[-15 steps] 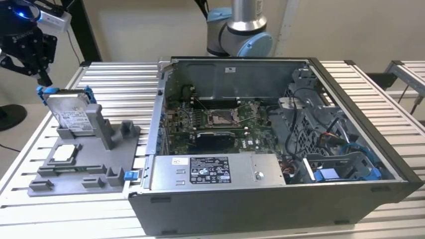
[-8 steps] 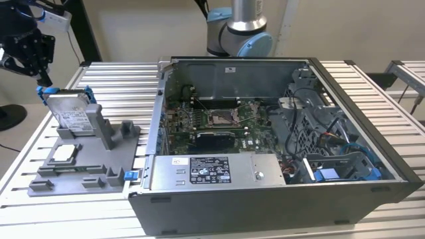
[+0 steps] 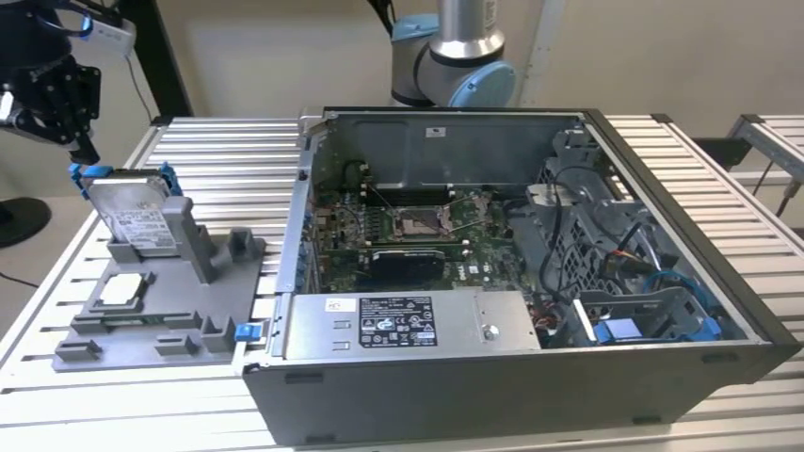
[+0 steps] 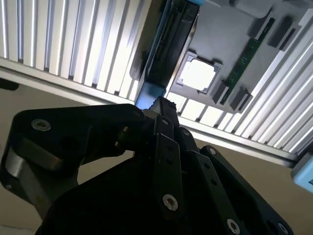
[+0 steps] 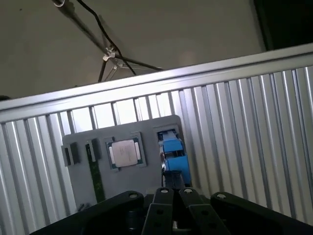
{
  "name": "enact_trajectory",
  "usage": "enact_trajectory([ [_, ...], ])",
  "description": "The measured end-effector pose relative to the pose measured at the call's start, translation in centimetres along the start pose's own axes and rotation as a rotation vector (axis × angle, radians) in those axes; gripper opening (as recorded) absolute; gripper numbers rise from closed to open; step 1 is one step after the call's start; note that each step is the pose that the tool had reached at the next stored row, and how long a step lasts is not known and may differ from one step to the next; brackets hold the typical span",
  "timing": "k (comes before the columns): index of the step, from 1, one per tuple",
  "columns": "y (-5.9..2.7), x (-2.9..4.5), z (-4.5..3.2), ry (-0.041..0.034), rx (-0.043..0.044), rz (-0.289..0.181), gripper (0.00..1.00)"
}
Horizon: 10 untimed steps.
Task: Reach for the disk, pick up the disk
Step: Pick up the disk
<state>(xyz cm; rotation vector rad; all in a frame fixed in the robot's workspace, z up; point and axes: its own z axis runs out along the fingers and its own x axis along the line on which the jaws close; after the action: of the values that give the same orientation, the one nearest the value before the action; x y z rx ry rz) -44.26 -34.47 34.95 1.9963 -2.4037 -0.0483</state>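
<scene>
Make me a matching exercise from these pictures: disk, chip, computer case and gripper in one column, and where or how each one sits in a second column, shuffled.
Things:
1. disk
2. chip
3. computer case
4. gripper

Places or states:
A. lying flat on the grey fixture
B. open on top, circuit board exposed
C. black, hovering just above the disk
D. standing on edge in the fixture

Pairs: 1-D, 2-A, 3-B, 4-C.
</scene>
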Motion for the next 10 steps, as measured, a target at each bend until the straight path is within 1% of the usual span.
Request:
enact_trajectory([
  [7,-0.01,0.0,0.0,0.0005,-0.0001,-0.014,0.0],
  [8,-0.01,0.0,0.0,0.0006,-0.0001,-0.015,1.0],
  [10,-0.01,0.0,0.0,0.0007,-0.0001,-0.018,1.0],
])
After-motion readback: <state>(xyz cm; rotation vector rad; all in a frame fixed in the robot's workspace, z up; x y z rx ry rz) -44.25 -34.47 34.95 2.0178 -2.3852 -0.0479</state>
